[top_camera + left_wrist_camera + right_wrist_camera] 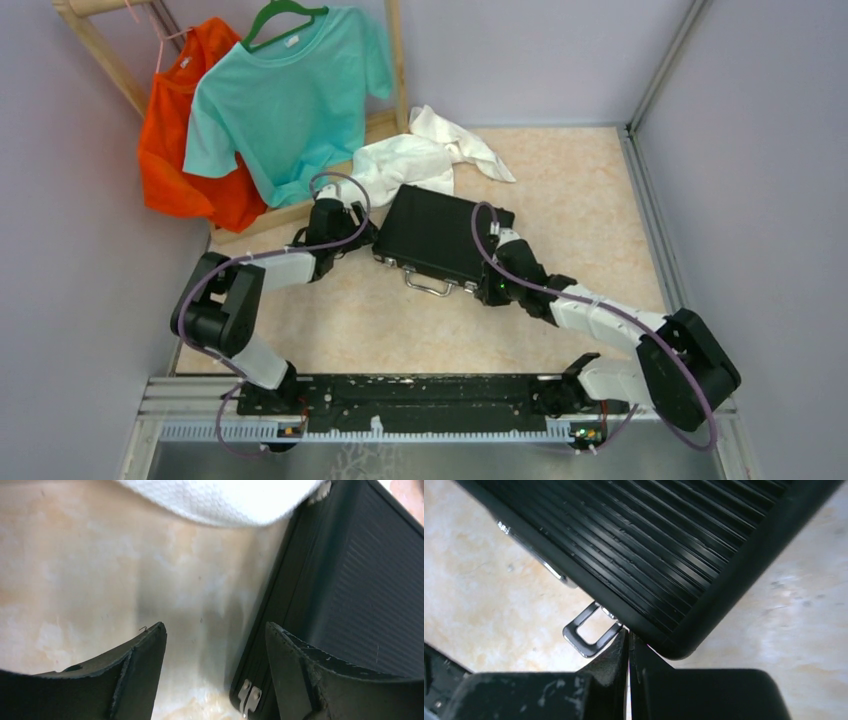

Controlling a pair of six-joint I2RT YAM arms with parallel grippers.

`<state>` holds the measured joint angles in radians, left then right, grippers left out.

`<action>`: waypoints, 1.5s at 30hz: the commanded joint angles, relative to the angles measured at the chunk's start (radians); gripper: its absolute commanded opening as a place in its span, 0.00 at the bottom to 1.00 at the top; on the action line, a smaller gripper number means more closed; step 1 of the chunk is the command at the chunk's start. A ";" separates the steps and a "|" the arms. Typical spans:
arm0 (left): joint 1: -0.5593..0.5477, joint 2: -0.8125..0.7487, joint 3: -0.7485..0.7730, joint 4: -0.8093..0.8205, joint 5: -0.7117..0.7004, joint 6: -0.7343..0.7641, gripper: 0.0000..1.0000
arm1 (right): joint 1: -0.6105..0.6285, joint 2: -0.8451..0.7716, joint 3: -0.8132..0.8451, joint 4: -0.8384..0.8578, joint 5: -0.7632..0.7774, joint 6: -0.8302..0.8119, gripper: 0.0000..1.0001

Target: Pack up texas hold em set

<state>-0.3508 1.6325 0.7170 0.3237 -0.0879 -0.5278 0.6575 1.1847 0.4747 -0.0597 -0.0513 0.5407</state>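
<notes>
- The right gripper point(629, 647) is squeezed tight. Its two black fingers press together with nothing between them.
- Its tips sit right at the front edge of the black ribbed hard case point(649, 540), close to the case's front right corner.
- A small silver metal loop latch point(586, 632) sticks out from the case's front edge, just beside those tips.
- The left gripper point(215, 645) is spread wide and holds nothing. It is at the left end of the case.
- One finger point(292, 675) of the left gripper is over the case's left edge, and the other is out over the bare table. I cannot tell if the finger touches the case.
- The case lies flat on the pale marbled table point(580, 200) with its lid down, turned a bit crooked.
- A silver carry handle point(430, 285) is on the case's front side, the side that faces the arm bases.
- A crumpled white cloth point(425, 160) lies behind the case and reaches its back left corner.
- Farther behind the case, to the left, a teal T-shirt point(285, 100) and an orange T-shirt point(180, 150) hang on a wooden rack point(398, 60).
</notes>
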 commanded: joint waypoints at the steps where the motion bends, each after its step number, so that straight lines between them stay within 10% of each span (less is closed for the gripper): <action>1: -0.084 -0.047 -0.093 -0.042 0.131 -0.028 0.78 | -0.106 0.024 0.102 0.058 0.092 -0.081 0.00; 18: -0.323 -0.169 -0.129 -0.053 0.063 -0.062 0.79 | -0.177 0.024 0.214 -0.002 0.074 -0.175 0.00; 33: -0.282 -0.446 -0.138 -0.246 -0.078 -0.007 0.67 | -0.174 -0.302 0.201 -0.212 -0.003 -0.149 0.00; 45: -0.385 -0.046 0.247 -0.061 0.256 0.093 0.77 | -0.176 -0.251 0.167 -0.179 0.045 -0.177 0.00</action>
<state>-0.7204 1.4746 0.8890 0.1646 0.0193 -0.4660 0.4812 0.9386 0.6483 -0.2832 -0.0200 0.3763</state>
